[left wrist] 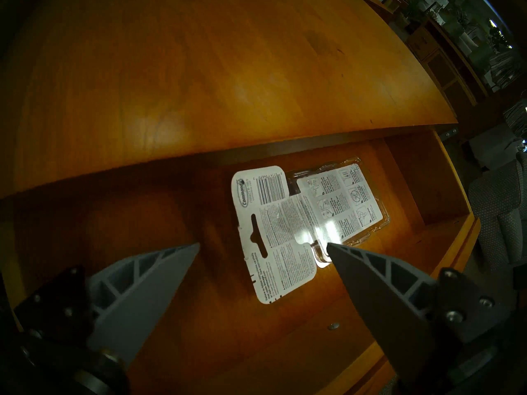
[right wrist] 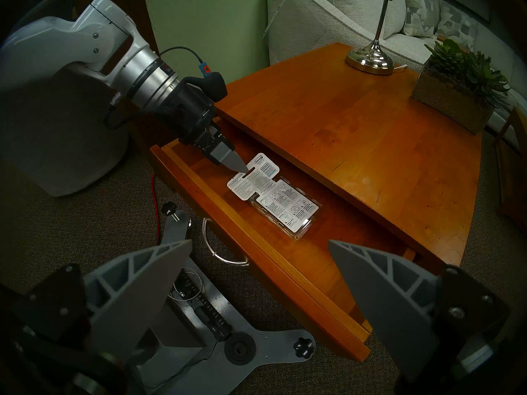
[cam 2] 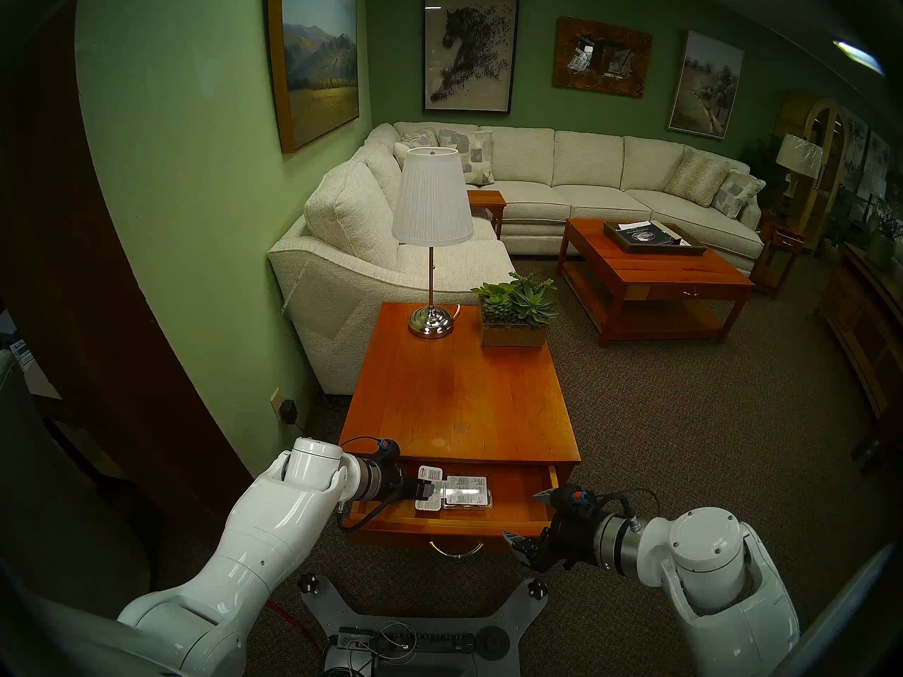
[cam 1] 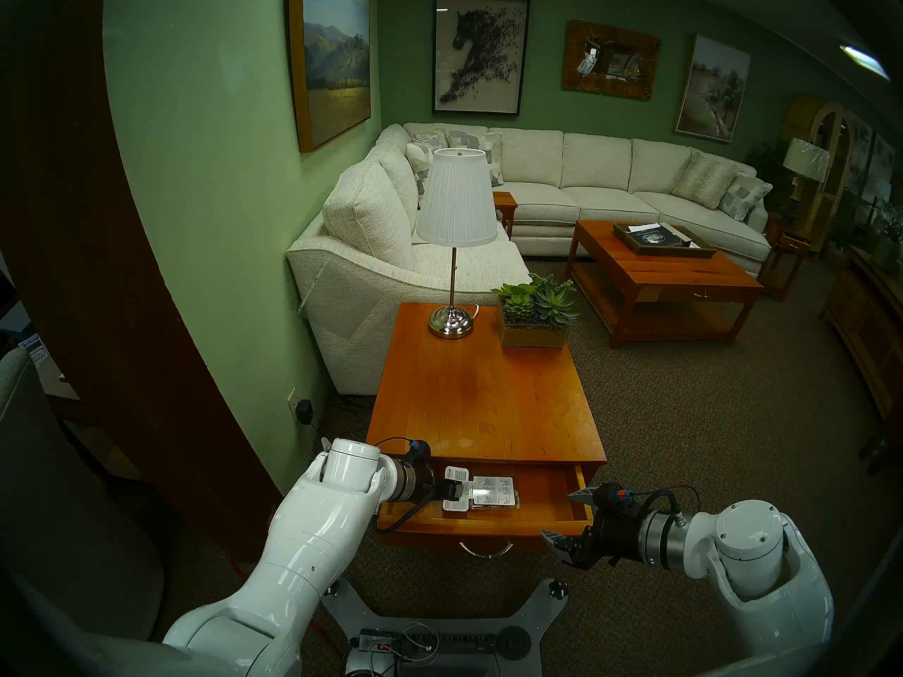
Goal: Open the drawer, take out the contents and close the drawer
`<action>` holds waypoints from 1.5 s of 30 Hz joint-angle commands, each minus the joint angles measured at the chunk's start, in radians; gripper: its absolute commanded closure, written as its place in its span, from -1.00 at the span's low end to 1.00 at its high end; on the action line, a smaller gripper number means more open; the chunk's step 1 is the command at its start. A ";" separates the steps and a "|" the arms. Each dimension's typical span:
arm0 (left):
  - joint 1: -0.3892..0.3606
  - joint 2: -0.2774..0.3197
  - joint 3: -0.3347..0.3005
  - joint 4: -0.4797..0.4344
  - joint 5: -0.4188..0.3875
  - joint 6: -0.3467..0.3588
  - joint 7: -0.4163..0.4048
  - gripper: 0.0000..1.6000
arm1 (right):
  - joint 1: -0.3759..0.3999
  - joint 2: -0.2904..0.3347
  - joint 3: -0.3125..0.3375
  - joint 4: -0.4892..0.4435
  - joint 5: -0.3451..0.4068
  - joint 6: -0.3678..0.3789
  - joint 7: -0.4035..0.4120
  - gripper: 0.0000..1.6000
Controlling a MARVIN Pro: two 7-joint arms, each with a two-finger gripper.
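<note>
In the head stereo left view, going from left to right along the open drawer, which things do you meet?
Left gripper → blister pack → bare drawer floor → right gripper, open, at the drawer's right end.

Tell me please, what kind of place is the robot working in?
Probably a furniture showroom arranged as a living room: a large sectional sofa, several framed pictures on green walls, and a wrapped lamp beside more furniture at the right.
</note>
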 commanded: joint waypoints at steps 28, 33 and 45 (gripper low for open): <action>-0.186 -0.053 0.079 0.201 0.015 -0.189 -0.174 1.00 | 0.005 0.002 0.006 -0.030 0.006 -0.004 0.000 -1.00; -0.168 -0.034 0.085 0.137 0.004 -0.182 -0.231 1.00 | 0.005 0.002 0.005 -0.030 0.007 -0.004 0.000 -1.00; -0.135 0.013 0.095 0.022 -0.019 -0.135 -0.357 1.00 | 0.006 0.003 0.005 -0.028 0.007 -0.005 0.000 -1.00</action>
